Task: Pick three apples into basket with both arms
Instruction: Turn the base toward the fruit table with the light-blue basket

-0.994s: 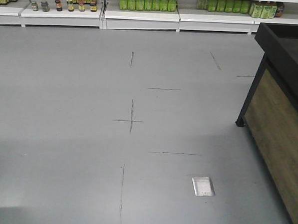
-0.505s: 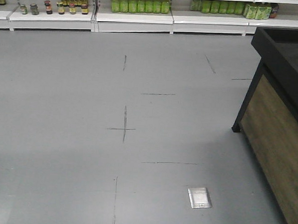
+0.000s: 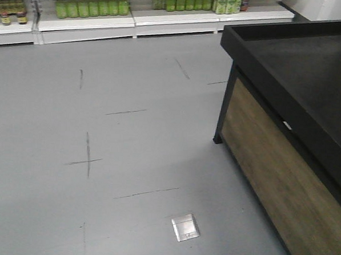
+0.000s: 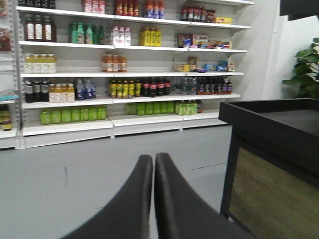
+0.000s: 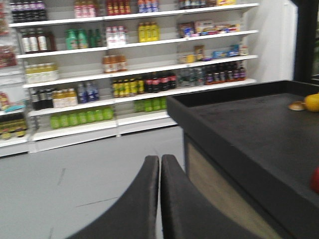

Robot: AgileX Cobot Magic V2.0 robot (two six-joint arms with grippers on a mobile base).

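Observation:
My left gripper (image 4: pixel 153 158) is shut with nothing in it, its two black fingers pressed together and held above the grey floor. My right gripper (image 5: pixel 160 159) is also shut and empty, just left of the black display table (image 5: pixel 239 129). At the right edge of the right wrist view, a sliver of something red (image 5: pixel 315 180) lies on the table top; I cannot tell whether it is one of the apples. The basket is out of view. No arm appears in the front view.
The black table with wood-panelled sides (image 3: pixel 283 167) fills the right of the front view. A yellow-orange fruit (image 5: pixel 312 102) and a brown item (image 5: pixel 297 105) lie at its far end. Shelves of bottles (image 4: pixel 124 64) line the back wall. A metal floor plate (image 3: pixel 186 227) sits ahead.
The front view has swung to the right and closer: the black table now takes up much more of the right side, while the shelves and floor marks have slid left.

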